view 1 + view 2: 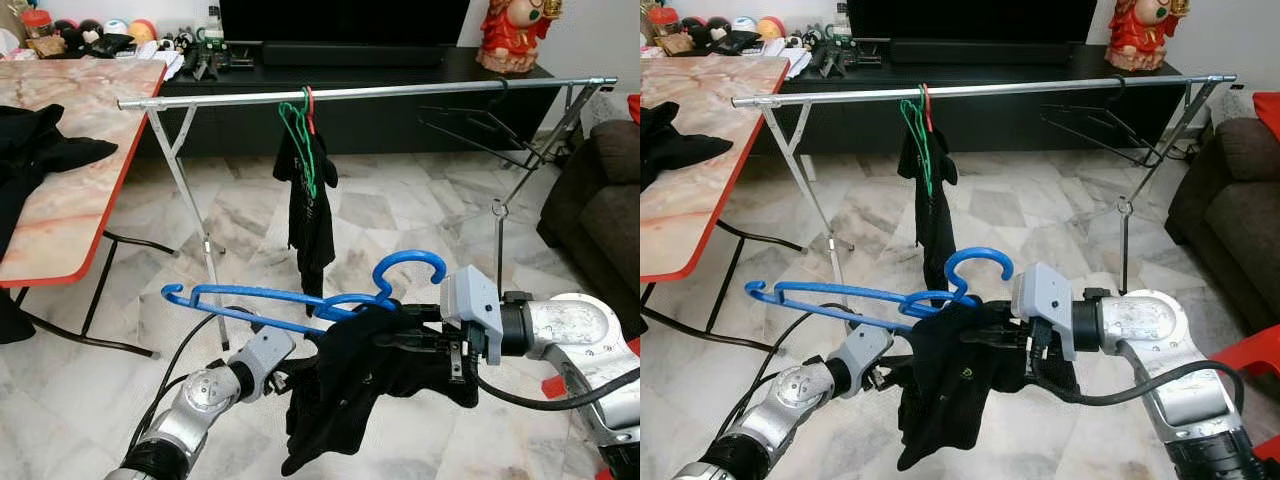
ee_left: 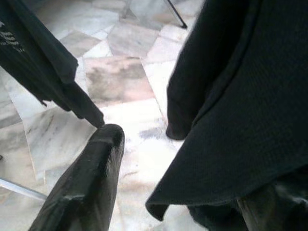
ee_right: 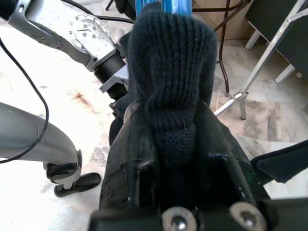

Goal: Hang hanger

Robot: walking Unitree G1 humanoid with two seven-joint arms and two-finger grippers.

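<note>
- Blue plastic hanger (image 1: 300, 295) sits low in front of the robot, its hook curled upward near the right gripper (image 1: 400, 335), its long arm reaching out toward the robot's left.
- Black garment (image 1: 345, 395) is draped over the hanger's middle and hangs down in a bunch between the two arms.
- In the right wrist view the right gripper's fingers (image 3: 134, 159) press in on both sides of a ribbed black fold of the garment, clamped on it with the blue hanger just beyond.
- Left gripper (image 1: 290, 375) is at the garment's lower left edge; in the left wrist view one black finger (image 2: 91, 178) stands free against the floor and the other is behind cloth, so I cannot tell whether it grips.
- Silver clothes rail (image 1: 400, 90) spans the scene beyond and above the hanger, on crossed metal legs.
- On the rail hangs a green hanger (image 1: 297, 135) with a red one beside it, carrying a dark garment (image 1: 310, 215) that drops straight down in line with the blue hanger.
- Further right on the rail hangs an empty black hanger (image 1: 475, 125).
- Marble-patterned table (image 1: 80, 170) with a red edge stands to the left, dark clothing (image 1: 35, 150) lying on it.
- Dark sofa (image 1: 600, 210) is at the right; a low black cabinet (image 1: 400, 90) runs behind the rail.
- Pale marble floor tiles (image 1: 390, 210) lie under everything.
</note>
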